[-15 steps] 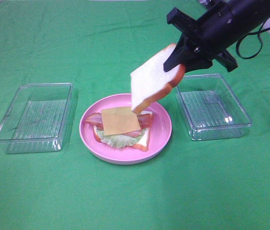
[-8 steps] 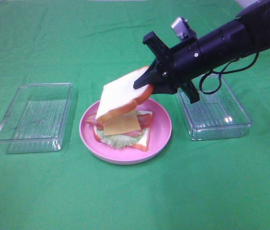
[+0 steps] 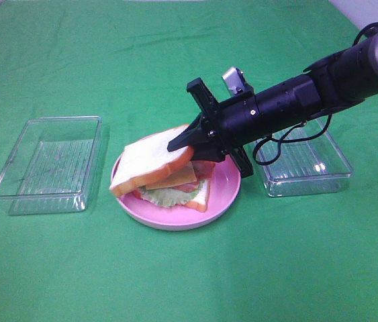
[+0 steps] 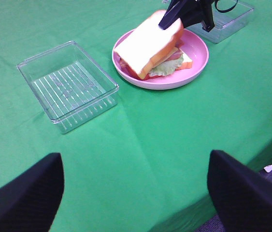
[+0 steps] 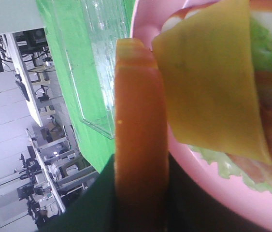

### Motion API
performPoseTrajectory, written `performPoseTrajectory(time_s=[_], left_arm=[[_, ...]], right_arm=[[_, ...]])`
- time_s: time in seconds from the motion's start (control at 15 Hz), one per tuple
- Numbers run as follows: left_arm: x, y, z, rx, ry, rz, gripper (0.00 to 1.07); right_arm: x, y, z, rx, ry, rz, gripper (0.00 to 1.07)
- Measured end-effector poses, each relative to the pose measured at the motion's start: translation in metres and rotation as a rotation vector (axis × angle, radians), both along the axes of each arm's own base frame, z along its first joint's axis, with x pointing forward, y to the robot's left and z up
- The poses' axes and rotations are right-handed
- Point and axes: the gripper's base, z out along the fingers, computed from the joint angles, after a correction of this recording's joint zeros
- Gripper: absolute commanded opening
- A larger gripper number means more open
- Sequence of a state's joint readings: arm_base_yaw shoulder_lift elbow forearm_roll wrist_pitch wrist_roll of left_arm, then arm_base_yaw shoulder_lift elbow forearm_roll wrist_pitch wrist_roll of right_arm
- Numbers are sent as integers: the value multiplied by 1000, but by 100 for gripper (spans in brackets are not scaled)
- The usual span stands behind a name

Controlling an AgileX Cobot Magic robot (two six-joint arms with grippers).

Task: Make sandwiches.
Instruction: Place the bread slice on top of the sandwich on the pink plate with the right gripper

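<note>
The black right gripper [image 3: 185, 142], clenching the tilted white crusted bread slice [image 3: 150, 168], risks dragging the thin yellow cheese square [image 3: 178, 177] askew on release.

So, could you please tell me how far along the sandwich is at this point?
Done: bottom bread, lettuce, bacon and cheese are stacked on the pink plate. In hand: the right gripper holds the top slice, tilted over the stack. Left: release it flat. The left gripper waits open.

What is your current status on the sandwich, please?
Right gripper shut on top bread slice, tilted over the cheese. Left gripper open, empty. Stack sits on pink plate. Nothing in the way.
</note>
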State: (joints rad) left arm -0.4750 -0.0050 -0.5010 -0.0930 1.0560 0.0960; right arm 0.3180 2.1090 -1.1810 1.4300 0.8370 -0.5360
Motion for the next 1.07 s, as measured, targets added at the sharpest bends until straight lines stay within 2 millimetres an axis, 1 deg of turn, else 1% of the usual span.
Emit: performPoseTrajectory(time_s=[0.13, 0.2, 0.27, 0.33, 0.4, 0.53, 0.8, 0.87, 0.93, 1.07], left_arm=[[0, 0, 0, 0, 0, 0, 78], [0, 0, 0, 0, 0, 0, 78], [0, 0, 0, 0, 0, 0, 78], [0, 0, 0, 0, 0, 0, 78], [0, 0, 0, 0, 0, 0, 78], [0, 0, 0, 0, 0, 0, 78], [0, 0, 0, 0, 0, 0, 78], [0, 0, 0, 0, 0, 0, 78], [0, 0, 0, 0, 0, 0, 78], [0, 0, 0, 0, 0, 0, 78]], right_arm=[[0, 0, -3, -6, 5, 3, 0], [0, 0, -3, -9, 4, 4, 10], [0, 0, -3, -9, 4, 4, 25], [0, 0, -3, -9, 4, 4, 46], [0, 0, -3, -9, 4, 4, 63], [-1, -1, -4, -25, -1, 23, 77], [-7, -5, -7, -102, -36, 111, 77], [-7, -7, -3, -132, -66, 133, 77], [-9, -14, 10, -229, -130, 167, 77], [-12, -24, 22, -356, -182, 208, 77]])
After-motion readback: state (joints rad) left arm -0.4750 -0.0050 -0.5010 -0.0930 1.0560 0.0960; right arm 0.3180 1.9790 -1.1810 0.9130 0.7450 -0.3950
